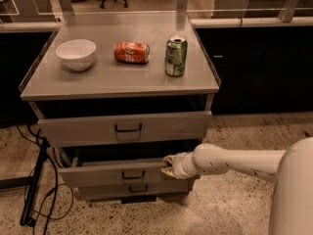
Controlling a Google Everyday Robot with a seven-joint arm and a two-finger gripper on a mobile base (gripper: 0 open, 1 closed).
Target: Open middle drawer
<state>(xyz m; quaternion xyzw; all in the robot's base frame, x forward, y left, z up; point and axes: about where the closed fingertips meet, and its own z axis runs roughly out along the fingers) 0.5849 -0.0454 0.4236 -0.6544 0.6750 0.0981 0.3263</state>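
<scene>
The middle drawer (98, 175) is a grey metal front with a small black loop handle (133, 175). It stands pulled partway out of the cabinet, with a dark gap above it. My gripper (168, 166) is at the right end of the drawer front's top edge, touching it, on the end of my white arm (230, 161) that reaches in from the right. The top drawer (88, 129) is the widest front. The bottom drawer (107, 191) is the narrowest and is partly hidden under the middle one.
On the cabinet top (122, 77) stand a white bowl (76, 54), a red can lying on its side (131, 52) and an upright green can (175, 56). Black cables (41, 180) lie on the floor at the left. Dark cabinets stand behind.
</scene>
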